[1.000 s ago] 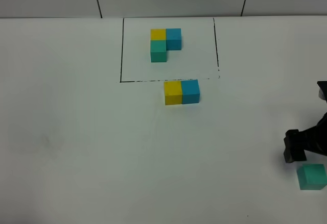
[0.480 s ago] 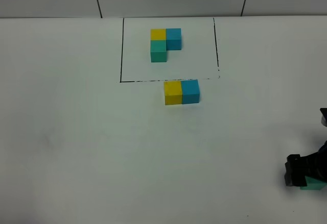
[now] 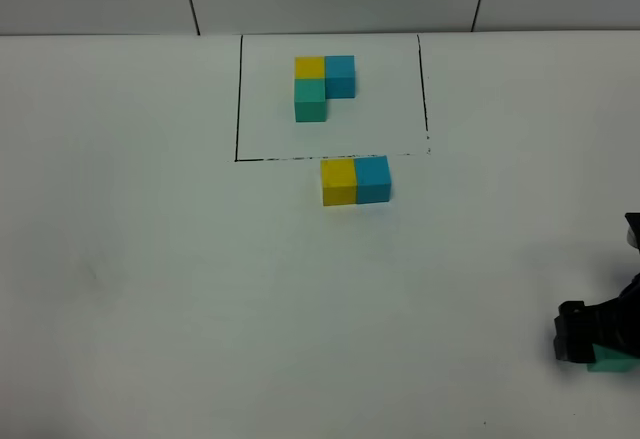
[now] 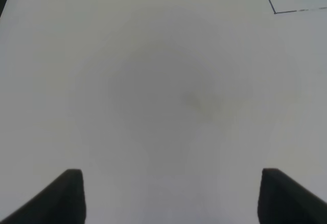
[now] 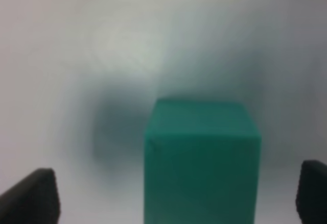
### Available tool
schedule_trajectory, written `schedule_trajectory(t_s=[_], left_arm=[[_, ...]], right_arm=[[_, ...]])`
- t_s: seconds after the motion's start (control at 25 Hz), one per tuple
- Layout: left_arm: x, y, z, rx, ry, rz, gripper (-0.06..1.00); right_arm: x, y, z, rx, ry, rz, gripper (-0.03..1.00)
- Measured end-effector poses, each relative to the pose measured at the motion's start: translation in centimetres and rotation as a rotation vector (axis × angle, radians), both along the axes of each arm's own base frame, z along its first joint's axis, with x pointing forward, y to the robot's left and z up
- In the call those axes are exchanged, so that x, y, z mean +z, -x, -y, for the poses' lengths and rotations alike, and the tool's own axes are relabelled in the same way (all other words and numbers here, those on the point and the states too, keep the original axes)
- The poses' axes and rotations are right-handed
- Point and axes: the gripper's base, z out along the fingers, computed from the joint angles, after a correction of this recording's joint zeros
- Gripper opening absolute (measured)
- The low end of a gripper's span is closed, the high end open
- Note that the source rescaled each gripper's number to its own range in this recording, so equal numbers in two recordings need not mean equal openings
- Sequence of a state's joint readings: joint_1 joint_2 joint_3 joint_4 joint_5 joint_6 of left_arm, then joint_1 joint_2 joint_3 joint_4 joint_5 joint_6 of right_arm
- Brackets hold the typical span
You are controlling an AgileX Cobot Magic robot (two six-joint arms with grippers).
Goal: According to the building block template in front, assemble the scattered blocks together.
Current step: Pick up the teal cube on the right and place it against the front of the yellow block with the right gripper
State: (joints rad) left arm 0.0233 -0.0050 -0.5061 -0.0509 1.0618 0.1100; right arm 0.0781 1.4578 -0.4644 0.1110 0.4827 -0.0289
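Compared with a second ago, the right end effector (image 5: 171,193) has been brought forward from behind the teal-green cube (image 5: 202,157) to a position over it. In the high view the cube, then fully exposed, is now mostly covered, and only a sliver (image 3: 612,363) is seen below the dark end effector (image 3: 600,337). Little change is seen over the last half second.

The right end effector is spread wide. In its wrist view the fingers (image 5: 30,198) are set on either side of the cube, with bare table between each tip and the cube's sides, so nothing is gripped. The left end effector (image 4: 176,198) is likewise released and empty above the plain table (image 3: 150,259).

The teal-green cube is seated flat near the right front corner of the table, one face turned squarely to the right wrist camera. No long axis can be given for a cube.

Well apart from it, the yellow cube (image 3: 339,181) and the sky-blue cube (image 3: 372,179) are joined side to side, yellow on the left. The pair's long axis is laid parallel to the front line of the black-line rectangle (image 3: 238,99), just outside it. Inside, the building block template (image 3: 322,84) is set as an L: yellow and blue across the back, teal-green in front of the yellow.
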Motion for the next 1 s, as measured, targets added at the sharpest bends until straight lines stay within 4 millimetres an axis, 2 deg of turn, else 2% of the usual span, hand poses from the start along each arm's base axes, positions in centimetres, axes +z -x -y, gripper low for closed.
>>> schedule_trajectory(t_s=[0.36,0.6,0.84,1.0], left_arm=[[0.0,0.0,0.0,0.0,0.0,0.0,0.62],[0.0,0.0,0.0,0.0,0.0,0.0,0.62],[0.0,0.0,0.0,0.0,0.0,0.0,0.62],[0.0,0.0,0.0,0.0,0.0,0.0,0.62]], right_arm=[[-1.8,-0.5,0.0,0.0,0.009,-0.046,0.82],[-2.2,-0.7,0.0,-0.002,0.01,-0.041,0.77],[-2.2,-0.7,0.0,-0.002,0.01,-0.041,0.48],[-2.2,-0.6,0.0,-0.001,0.011,-0.048,0.35]])
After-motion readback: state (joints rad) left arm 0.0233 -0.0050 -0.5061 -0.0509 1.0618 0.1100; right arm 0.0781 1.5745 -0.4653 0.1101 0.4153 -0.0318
